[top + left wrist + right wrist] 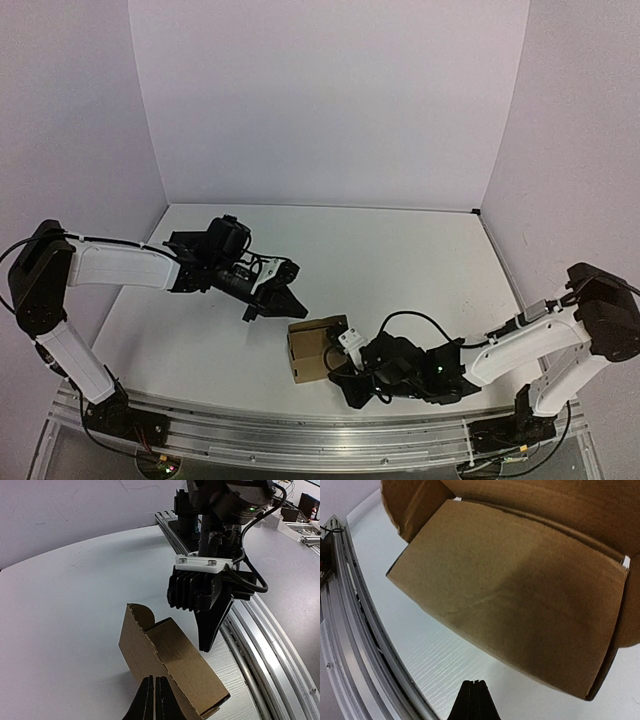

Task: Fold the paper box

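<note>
Top view: looked down from high behind the near rail, far enough to take in the whole table. Left wrist: faced back toward that rail, low and close over the box. Right wrist: held very near the box, almost filled by it. Shared in all three: box, table, rail.

paper box on table (near edge), left gripper behind
</note>
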You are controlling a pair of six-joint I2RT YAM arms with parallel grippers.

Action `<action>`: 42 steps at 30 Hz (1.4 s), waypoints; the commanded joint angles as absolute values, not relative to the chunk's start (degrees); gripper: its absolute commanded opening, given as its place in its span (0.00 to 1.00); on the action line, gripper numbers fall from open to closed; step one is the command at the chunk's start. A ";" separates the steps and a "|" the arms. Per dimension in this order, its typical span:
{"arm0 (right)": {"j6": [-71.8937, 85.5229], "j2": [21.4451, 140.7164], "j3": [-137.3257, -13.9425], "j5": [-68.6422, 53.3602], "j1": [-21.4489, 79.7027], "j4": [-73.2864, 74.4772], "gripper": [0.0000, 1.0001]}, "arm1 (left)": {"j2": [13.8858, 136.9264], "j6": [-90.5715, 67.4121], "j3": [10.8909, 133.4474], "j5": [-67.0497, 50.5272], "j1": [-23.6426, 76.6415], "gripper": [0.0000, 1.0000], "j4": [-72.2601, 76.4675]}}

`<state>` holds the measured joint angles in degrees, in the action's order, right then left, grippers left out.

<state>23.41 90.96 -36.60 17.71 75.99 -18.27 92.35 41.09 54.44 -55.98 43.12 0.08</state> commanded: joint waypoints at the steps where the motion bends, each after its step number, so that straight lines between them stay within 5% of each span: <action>1: 20.48 92.49 -37.59 22.40 76.11 -25.22 0.00 | 93.55 45.71 56.35 -59.12 44.10 0.05 0.93; 25: 21.98 89.00 -39.98 22.52 76.03 -22.57 0.04 | 98.79 66.91 49.08 -48.28 48.58 0.02 -6.00; 29: 27.47 83.19 -39.60 19.72 76.03 -11.41 0.13 | 98.68 65.86 48.58 -45.19 48.60 0.02 -3.10; 34: 30.55 72.74 -39.60 21.68 73.69 -1.06 0.37 | 96.19 63.65 51.91 -43.19 48.43 0.07 -2.94; 42: 34.71 77.68 -55.56 3.78 54.49 16.01 0.69 | 88.84 53.67 56.95 -49.98 44.21 0.48 -0.82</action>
